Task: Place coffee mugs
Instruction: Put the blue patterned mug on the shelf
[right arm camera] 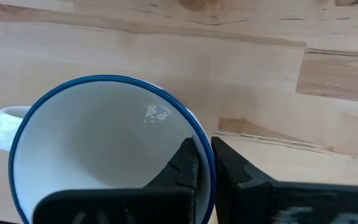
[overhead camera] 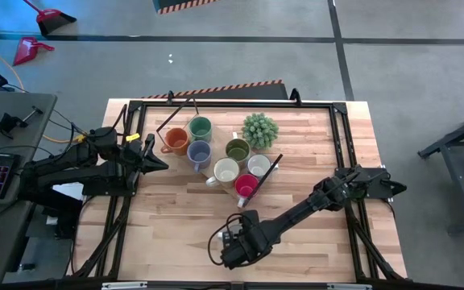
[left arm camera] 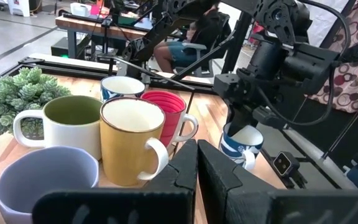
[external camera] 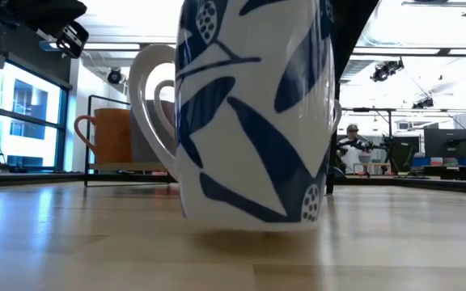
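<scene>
A white mug with blue leaves [external camera: 253, 113] stands upright on the wood table near its front edge, handle [external camera: 148, 97] to the side. My right gripper [right arm camera: 204, 149] points down at its blue rim and is shut on it; in the high view the gripper [overhead camera: 234, 240] hides most of this mug [overhead camera: 219, 237]. Several other mugs cluster mid-table: orange [overhead camera: 176, 141], green [overhead camera: 200, 127], blue-grey [overhead camera: 199, 153], olive [overhead camera: 238, 149], two white [overhead camera: 226, 171], red-pink [overhead camera: 246, 187]. My left gripper [overhead camera: 161, 161] waits shut at the cluster's left. My right gripper pinches the mug's rim and wall [right arm camera: 207, 163], on the side away from the handle [right arm camera: 2, 127], with one finger [right arm camera: 188, 165] inside the mug and the other [right arm camera: 232, 168] outside. The fingers come from above, pointing down. The mug stands upright, its bottom [external camera: 249, 220] at the tabletop.
A spiky green plant [overhead camera: 259, 129] stands at the back of the cluster. A thin black frame [overhead camera: 176, 115] borders the mugs. Black rails [overhead camera: 341, 153] run along the table's edges. Bare wood [overhead camera: 167, 234] lies left of the held mug. A person [external camera: 348, 145] sits in the room behind.
</scene>
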Available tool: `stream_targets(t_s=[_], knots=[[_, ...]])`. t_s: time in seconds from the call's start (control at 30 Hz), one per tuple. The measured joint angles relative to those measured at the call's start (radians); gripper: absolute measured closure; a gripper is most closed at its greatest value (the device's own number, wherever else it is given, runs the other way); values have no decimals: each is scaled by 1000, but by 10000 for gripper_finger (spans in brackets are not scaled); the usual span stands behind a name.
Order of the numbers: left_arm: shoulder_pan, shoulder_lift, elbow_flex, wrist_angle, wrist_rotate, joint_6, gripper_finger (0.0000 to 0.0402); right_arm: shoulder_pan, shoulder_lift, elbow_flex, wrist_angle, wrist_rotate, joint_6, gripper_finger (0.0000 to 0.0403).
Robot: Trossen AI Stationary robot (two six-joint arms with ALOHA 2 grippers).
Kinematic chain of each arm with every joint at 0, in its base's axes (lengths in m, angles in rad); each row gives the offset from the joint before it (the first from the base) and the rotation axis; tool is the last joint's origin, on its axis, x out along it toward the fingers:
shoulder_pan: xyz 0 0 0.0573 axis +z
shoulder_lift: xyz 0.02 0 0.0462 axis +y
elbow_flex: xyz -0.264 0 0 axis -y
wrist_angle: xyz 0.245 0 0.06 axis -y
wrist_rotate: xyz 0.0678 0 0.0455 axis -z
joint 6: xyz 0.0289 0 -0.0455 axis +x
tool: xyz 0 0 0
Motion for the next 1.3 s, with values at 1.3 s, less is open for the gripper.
stream_targets(t_s=[1.3], knots=[[0,0,0,-1,0,0,401,-42,0,0,2,10,-161,381]])
